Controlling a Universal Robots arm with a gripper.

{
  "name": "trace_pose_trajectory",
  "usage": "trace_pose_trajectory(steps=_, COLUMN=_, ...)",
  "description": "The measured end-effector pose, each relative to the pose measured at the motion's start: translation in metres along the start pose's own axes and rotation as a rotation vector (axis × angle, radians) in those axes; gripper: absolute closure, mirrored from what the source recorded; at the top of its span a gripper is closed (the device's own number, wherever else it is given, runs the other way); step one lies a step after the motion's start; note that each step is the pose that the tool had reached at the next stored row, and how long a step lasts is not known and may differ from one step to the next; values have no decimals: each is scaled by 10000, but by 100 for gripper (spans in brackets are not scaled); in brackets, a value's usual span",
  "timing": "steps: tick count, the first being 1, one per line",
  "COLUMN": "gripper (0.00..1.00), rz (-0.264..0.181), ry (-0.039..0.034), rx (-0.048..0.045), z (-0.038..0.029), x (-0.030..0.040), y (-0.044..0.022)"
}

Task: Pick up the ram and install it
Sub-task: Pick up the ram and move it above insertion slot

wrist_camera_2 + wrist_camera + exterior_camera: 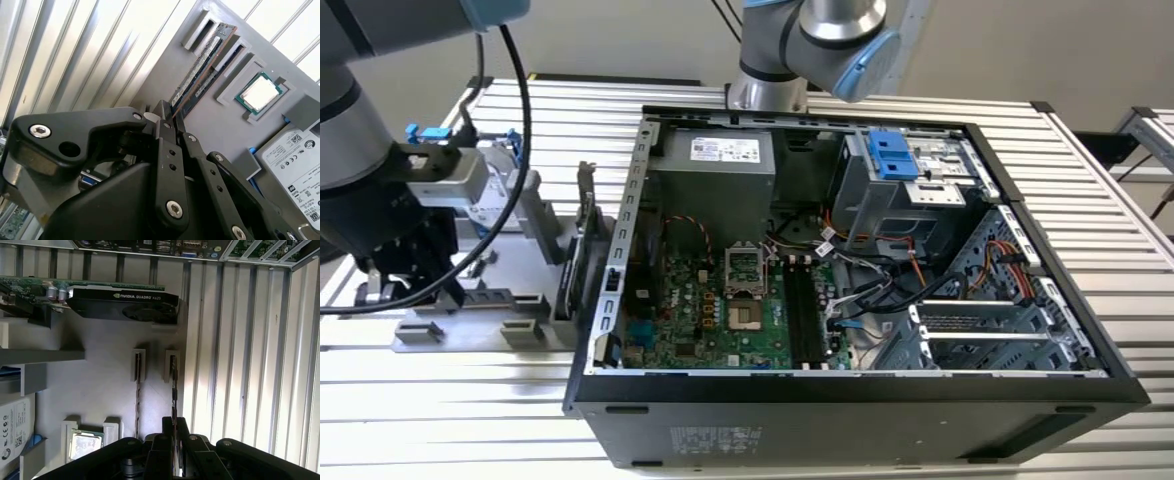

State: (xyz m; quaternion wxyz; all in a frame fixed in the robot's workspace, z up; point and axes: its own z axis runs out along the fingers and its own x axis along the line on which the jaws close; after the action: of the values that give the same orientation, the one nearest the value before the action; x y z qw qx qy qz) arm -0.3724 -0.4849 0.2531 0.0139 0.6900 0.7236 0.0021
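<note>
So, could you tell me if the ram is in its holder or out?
Out: the ram hangs on edge, its far end clear of the grey holder's slot, the pincer at its near end.

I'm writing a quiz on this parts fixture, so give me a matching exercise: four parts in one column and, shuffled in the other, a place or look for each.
1 ram
2 processor
3 hard drive
4 graphics card

A flat in a square recess
B black shroud
C on edge in the gripper, out of its slot
D white printed label

Pairs: 1-C, 2-A, 3-D, 4-B
</note>
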Motion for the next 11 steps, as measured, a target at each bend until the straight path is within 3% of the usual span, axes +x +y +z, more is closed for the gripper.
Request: trace_pose_trajectory(steps=11, gripper=100, rz=0, ry=0, rx=0, z=-63, x=-1, y=1)
